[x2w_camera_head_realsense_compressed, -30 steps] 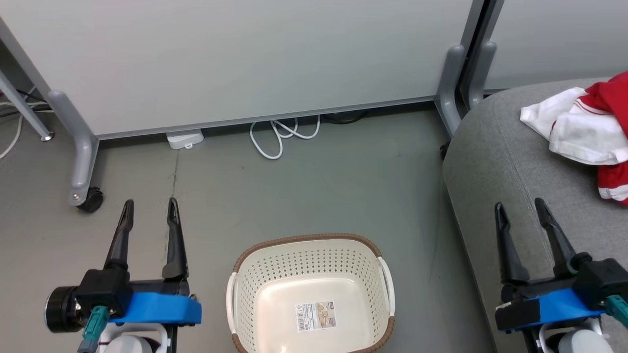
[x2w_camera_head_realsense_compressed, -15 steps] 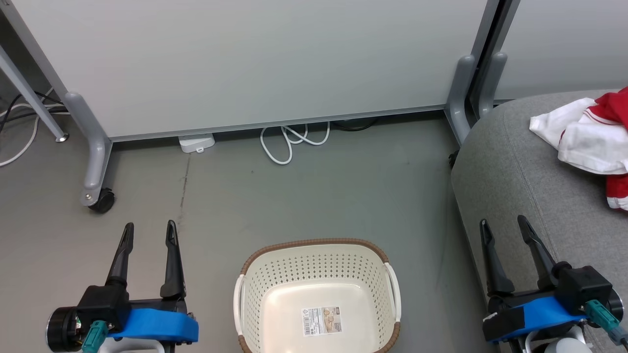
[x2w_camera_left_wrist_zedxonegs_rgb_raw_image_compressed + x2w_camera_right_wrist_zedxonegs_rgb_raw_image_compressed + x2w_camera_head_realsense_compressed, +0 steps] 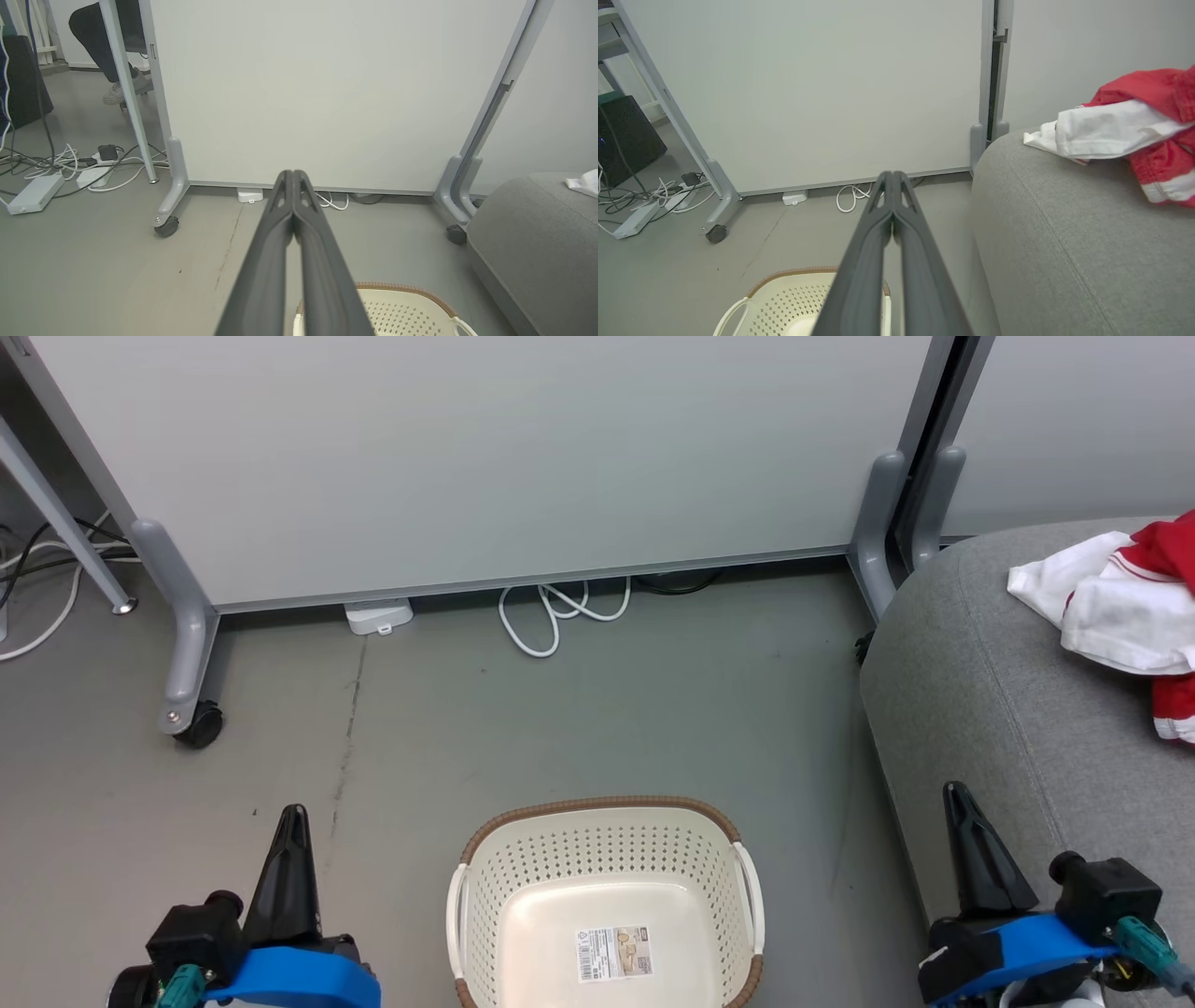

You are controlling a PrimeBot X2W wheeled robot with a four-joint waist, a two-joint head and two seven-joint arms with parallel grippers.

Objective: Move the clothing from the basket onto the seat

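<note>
The left gripper (image 3: 293,817) hangs low over the floor (image 3: 560,728), fingers pressed together on nothing. Beside it, the one basket (image 3: 607,805) holds just a sticker (image 3: 611,952). The right gripper (image 3: 960,795), fingers likewise closed and bare, sits by the one seat (image 3: 971,709), where one heap of clothing (image 3: 1111,607) lies. The task looks done: nothing is left to fetch, so the arms need only rest.

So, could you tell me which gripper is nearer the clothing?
The right gripper, next to the seat where the clothing lies. The left gripper is on the far side of the basket.
</note>
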